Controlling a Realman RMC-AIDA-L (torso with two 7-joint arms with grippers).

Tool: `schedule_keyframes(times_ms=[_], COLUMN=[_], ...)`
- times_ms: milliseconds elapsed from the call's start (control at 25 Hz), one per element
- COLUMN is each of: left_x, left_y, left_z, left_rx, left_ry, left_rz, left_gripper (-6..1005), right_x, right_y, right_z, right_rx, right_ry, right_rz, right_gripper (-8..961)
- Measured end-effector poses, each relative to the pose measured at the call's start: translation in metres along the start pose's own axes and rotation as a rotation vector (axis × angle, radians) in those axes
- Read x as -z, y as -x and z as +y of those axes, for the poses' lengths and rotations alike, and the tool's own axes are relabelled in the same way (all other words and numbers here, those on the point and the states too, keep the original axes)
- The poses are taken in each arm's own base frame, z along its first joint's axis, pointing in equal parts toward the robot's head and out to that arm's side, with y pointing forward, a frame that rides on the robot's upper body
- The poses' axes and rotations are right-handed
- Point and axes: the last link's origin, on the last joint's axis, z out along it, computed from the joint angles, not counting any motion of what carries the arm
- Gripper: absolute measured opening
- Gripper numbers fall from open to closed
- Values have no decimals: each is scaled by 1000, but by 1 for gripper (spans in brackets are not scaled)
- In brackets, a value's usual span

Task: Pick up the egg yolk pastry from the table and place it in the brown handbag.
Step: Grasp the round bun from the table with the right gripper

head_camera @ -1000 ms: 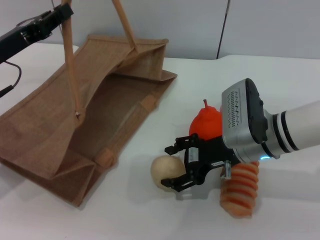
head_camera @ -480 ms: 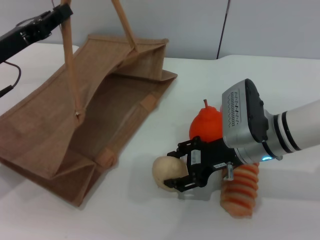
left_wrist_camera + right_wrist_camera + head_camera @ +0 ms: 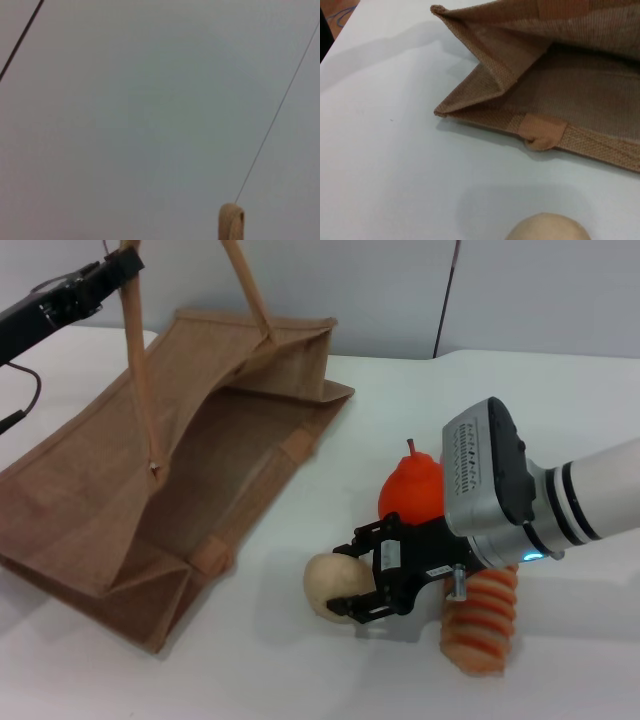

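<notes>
Brown handbag lying open-mouthed on the white table, interior bare as far as seen, one handle hooked up by left gripper, fingers closed on it. Right gripper clenched around egg yolk pastry, resting on table just outside bag's mouth. Beside it: striped bread roll, red-orange pear.
</notes>
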Motion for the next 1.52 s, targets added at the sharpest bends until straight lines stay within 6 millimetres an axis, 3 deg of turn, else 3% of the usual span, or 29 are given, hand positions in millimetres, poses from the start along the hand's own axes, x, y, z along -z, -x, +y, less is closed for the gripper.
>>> schedule_keyframes(times_ms=[1520], left_x=[2], left_y=[0], left_z=[0], left_rx=[5], left_ry=[-2], left_rz=[7], left_gripper=[120], right_x=[4], right_y=[8], right_z=[0], right_rx=[21], right_ry=[15], right_rz=[-61], right_gripper=[592])
